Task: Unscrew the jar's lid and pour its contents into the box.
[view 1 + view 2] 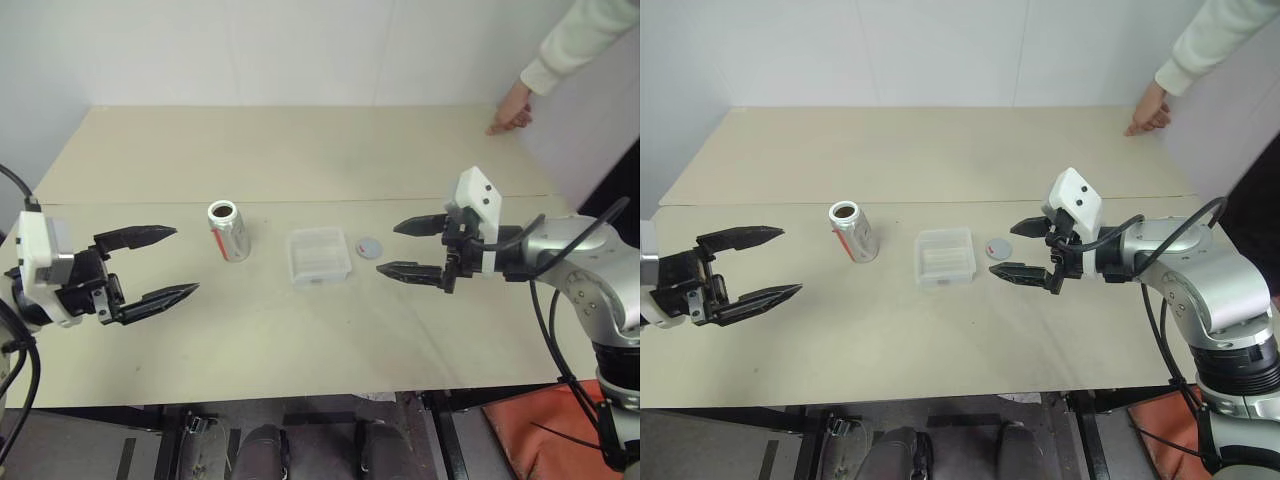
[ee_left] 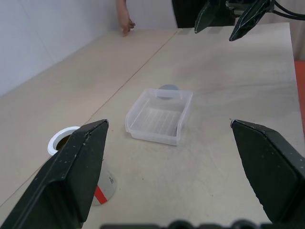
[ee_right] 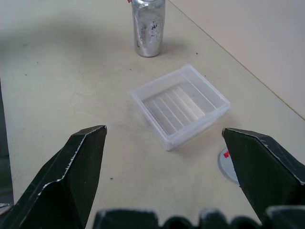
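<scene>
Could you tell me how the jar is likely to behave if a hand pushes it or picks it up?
The jar stands upright, tall and narrow, so a push near its open top would probably tip it. Being round, it would likely roll once down. Its silvery wall looks smooth and thin, so it may slip in a loose grip or dent under a hard one.

At frame centre, the silvery jar (image 1: pixel 228 232) bears red-and-white markings, the box (image 1: pixel 319 256) is translucent clear, the lid (image 1: pixel 369 247) grey.
</scene>
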Robot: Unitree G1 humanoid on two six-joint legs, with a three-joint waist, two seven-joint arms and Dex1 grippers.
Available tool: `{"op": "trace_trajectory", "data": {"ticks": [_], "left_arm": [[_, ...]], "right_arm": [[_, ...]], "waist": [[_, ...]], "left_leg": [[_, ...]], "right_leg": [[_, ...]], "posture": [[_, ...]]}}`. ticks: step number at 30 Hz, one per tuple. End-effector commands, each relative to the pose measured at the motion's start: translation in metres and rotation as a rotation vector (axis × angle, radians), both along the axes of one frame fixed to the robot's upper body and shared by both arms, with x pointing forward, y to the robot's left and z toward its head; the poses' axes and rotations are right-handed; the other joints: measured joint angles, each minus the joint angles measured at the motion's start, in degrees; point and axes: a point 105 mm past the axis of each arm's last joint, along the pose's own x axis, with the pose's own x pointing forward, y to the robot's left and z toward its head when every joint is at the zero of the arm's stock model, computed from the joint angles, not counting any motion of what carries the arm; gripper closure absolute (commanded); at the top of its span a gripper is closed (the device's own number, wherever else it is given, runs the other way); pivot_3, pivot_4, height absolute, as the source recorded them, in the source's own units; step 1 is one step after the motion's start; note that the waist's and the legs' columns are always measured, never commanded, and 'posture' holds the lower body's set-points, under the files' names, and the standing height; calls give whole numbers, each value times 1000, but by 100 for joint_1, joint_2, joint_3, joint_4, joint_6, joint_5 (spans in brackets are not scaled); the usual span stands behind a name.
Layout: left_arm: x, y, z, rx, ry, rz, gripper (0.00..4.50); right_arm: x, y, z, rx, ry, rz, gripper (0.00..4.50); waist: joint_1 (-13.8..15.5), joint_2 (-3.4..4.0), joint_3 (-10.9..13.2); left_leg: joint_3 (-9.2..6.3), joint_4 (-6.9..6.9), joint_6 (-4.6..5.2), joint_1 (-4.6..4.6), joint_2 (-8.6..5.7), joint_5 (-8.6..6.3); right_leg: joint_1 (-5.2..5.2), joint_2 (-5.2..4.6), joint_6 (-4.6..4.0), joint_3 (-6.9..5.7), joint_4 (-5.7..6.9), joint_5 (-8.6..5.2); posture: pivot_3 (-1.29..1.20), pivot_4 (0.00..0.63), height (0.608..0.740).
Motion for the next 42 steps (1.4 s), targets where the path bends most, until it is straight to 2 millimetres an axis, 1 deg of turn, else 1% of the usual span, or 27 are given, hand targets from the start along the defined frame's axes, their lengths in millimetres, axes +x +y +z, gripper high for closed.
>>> {"op": "trace_trajectory", "data": {"ticks": [1, 27, 42], "left_arm": [[-5, -3, 8, 4, -41, -12, 20], [-11, -7, 5, -4, -28, -34, 20], [-15, -3, 3, -2, -22, -23, 20]], "right_arm": [[-2, -3, 15, 10, -73, 5, 0], [-3, -4, 19, 7, -87, 9, 0], [-7, -2, 16, 13, -83, 18, 0]], "waist": [[0, 0, 0], [0, 0, 0], [0, 0, 0]], "left_leg": [[0, 0, 0, 0, 0, 0], [0, 0, 3, 0, 0, -2], [0, 0, 5, 0, 0, -3]], "right_leg": [[0, 0, 0, 0, 0, 0], [0, 0, 0, 0, 0, 0], [0, 0, 0, 0, 0, 0]], "posture": [[0, 150, 740], [0, 150, 740], [0, 150, 740]]}}
